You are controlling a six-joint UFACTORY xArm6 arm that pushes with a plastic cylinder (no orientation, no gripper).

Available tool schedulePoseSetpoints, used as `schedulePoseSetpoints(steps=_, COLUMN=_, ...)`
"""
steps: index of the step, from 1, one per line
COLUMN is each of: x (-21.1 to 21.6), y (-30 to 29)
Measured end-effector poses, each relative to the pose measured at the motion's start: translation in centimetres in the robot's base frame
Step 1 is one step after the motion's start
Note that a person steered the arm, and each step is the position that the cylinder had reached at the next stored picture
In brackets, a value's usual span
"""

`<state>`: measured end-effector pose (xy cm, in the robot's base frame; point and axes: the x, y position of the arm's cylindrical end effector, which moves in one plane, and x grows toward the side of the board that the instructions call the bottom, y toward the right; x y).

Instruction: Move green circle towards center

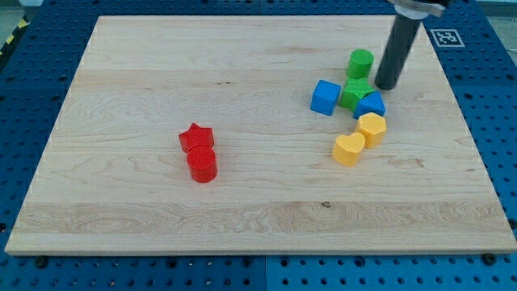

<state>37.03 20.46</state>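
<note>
The green circle (pixel 360 62) is a short green cylinder at the view's upper right of the wooden board (pixel 161 65). My tip (pixel 385 86) is the lower end of the dark rod, just right of and slightly below the green circle, a small gap apart. Below the circle sits a green star (pixel 355 92), with a blue cube (pixel 325 97) to its left and a blue block (pixel 371 105) to its lower right, all close together.
A yellow hexagon-like block (pixel 371 128) and a yellow heart (pixel 349 149) lie below the blue block. A red star (pixel 195 137) and a red cylinder (pixel 202 164) sit together left of centre. The board rests on a blue pegboard table (pixel 501 121).
</note>
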Motion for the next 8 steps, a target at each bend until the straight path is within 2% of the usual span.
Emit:
schedulePoseSetpoints(steps=1, x=-0.7, y=0.4)
schedulePoseSetpoints(steps=2, x=-3.3, y=0.1)
schedulePoseSetpoints(steps=4, x=-3.4, y=-7.7)
schedulePoseSetpoints(steps=5, x=-3.6, y=-9.2)
schedulePoseSetpoints(steps=6, x=-4.6, y=-6.9)
schedulePoseSetpoints(steps=7, x=-4.7, y=-7.9)
schedulePoseSetpoints(steps=8, x=-4.7, y=-11.4)
